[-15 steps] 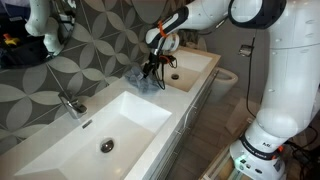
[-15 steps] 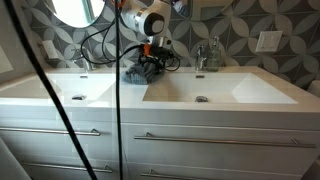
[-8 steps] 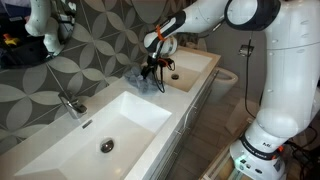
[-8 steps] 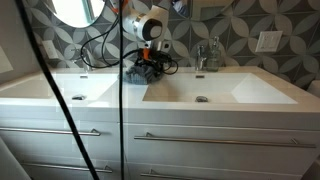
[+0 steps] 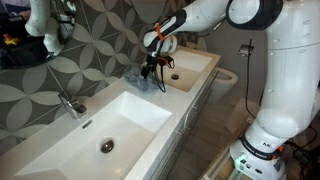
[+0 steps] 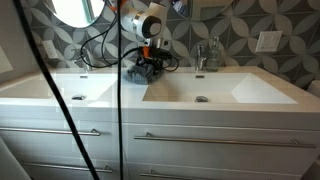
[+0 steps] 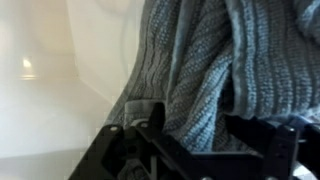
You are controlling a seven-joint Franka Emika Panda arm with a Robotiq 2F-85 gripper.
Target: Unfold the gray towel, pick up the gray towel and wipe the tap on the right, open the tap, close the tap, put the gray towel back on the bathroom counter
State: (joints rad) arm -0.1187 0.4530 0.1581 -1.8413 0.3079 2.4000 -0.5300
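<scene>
The gray knitted towel (image 5: 138,80) lies bunched on the white counter between the two sinks, against the tiled wall; it also shows in an exterior view (image 6: 137,73). My gripper (image 5: 152,70) points down into it, seen too in an exterior view (image 6: 150,66). In the wrist view the towel (image 7: 200,70) fills the space between the two dark fingers, which stand wide apart around its folds; the gripper (image 7: 195,145) is open. The right-hand tap (image 6: 203,55) stands behind the right sink, apart from the gripper.
Two white rectangular sinks (image 6: 215,90) (image 5: 100,130) sit in the counter over drawers with bar handles. A second tap (image 5: 68,103) stands at the other sink. A patterned tile wall runs close behind the towel. A toilet (image 5: 225,82) stands beyond the counter's end.
</scene>
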